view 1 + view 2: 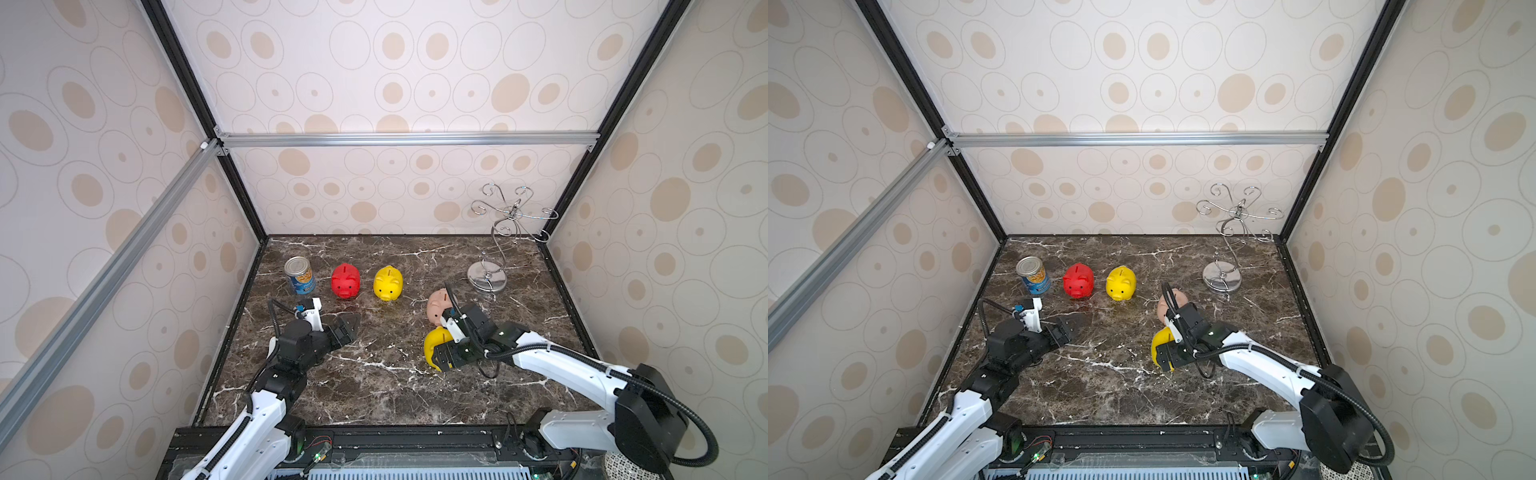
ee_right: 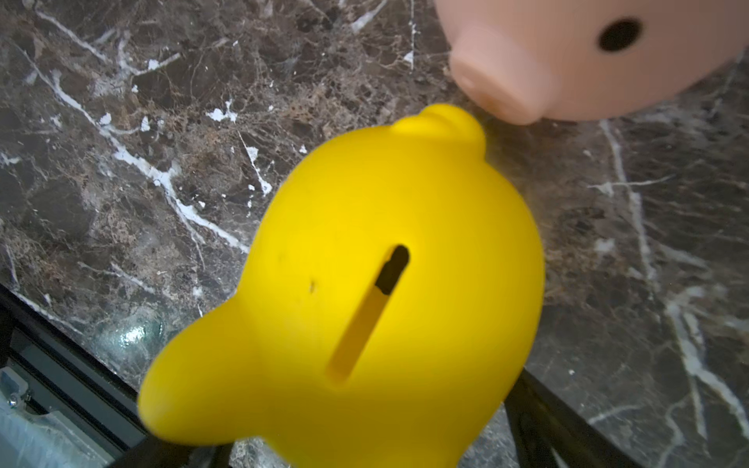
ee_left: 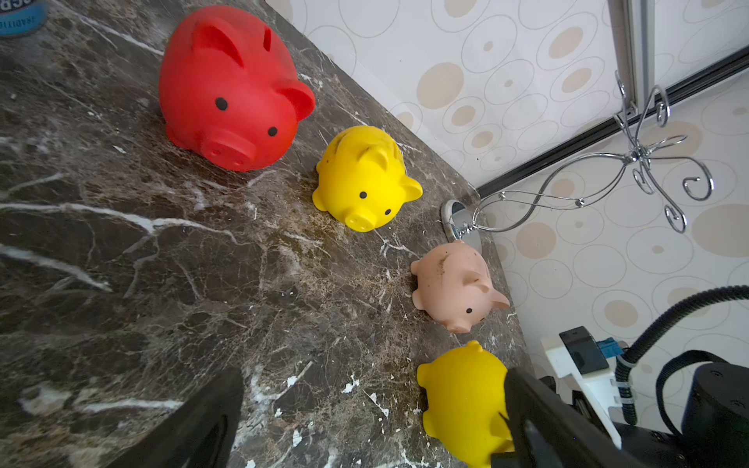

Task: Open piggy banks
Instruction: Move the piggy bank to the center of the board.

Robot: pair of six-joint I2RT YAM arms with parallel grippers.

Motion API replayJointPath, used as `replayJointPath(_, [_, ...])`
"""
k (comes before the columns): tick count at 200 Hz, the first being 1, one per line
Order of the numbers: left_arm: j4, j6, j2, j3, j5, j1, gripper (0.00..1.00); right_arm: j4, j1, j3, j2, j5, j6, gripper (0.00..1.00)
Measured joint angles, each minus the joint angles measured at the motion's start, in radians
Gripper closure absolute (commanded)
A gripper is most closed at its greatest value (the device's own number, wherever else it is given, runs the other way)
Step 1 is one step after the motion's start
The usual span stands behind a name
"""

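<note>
Table point(image 1: 374, 395) middle open beside wide left pincer point(image 1: 347, 326); right pincer point(image 1: 440, 340) around front yellow pig point(image 1: 430, 337), grip unclear; pink pig point(image 1: 436, 305) just beside.

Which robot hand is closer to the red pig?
Left. The left gripper sits just in front of the red pig, with only bare table between them. The right gripper is farther away, astride the near yellow pig.

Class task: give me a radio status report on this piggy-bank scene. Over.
Left gripper open, empty. Right gripper open, jaws astride near yellow piggy bank; grip unclear. Pink piggy bank snout close beside it.
</note>
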Motion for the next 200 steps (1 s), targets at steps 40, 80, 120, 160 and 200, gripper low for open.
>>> replayJointPath(40, [0.0, 0.0, 0.005, 0.0, -0.004, 0.0, 0.0, 0.03, 0.011, 0.072, 0.105, 0.117, -0.009, 0.0])
replayJointPath(80, [0.0, 0.0, 0.006, 0.0, -0.005, 0.0, 0.0, 0.058, -0.027, 0.156, 0.212, 0.17, -0.093, 0.01])
replayJointPath(120, [-0.002, 0.0, 0.006, 0.0, -0.008, 0.0, 0.0, 0.077, -0.053, 0.211, 0.267, 0.134, -0.187, 0.01])
replayJointPath(160, [-0.025, 0.008, 0.002, 0.012, -0.016, 0.0, 0.0, 0.083, -0.045, 0.249, 0.276, 0.064, -0.214, 0.01])
replayJointPath(200, [-0.032, 0.014, 0.002, 0.03, -0.019, 0.0, 0.0, 0.088, 0.015, 0.266, 0.298, 0.045, -0.215, 0.01])
